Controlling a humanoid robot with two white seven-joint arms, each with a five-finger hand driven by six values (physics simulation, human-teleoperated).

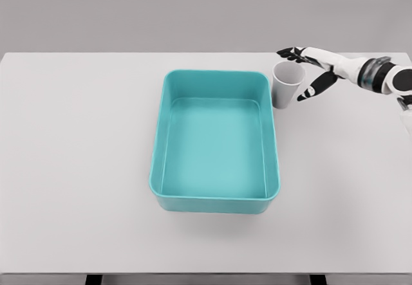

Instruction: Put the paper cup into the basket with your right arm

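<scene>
So the right hand (308, 73) is out at the far right, fingers spread wide around the cup (287, 84) but not closed on it, as far as I can tell. The thumb sits low on the cup's right side and the other fingers reach past its far rim. I can't say whether anything is actually touching it.

The cup stands upright on the table (77, 169), just beside the far right corner of the basket (215, 142), outside it. The left arm isn't in sight.

What worries me: it's a light paper cup and the hand comes in from the side. If the fingers close unevenly, it probably tips or skids against the basket wall. Squeeze too hard and it may crumple. And lifted too low, its base could catch the basket rim on the way in.
</scene>
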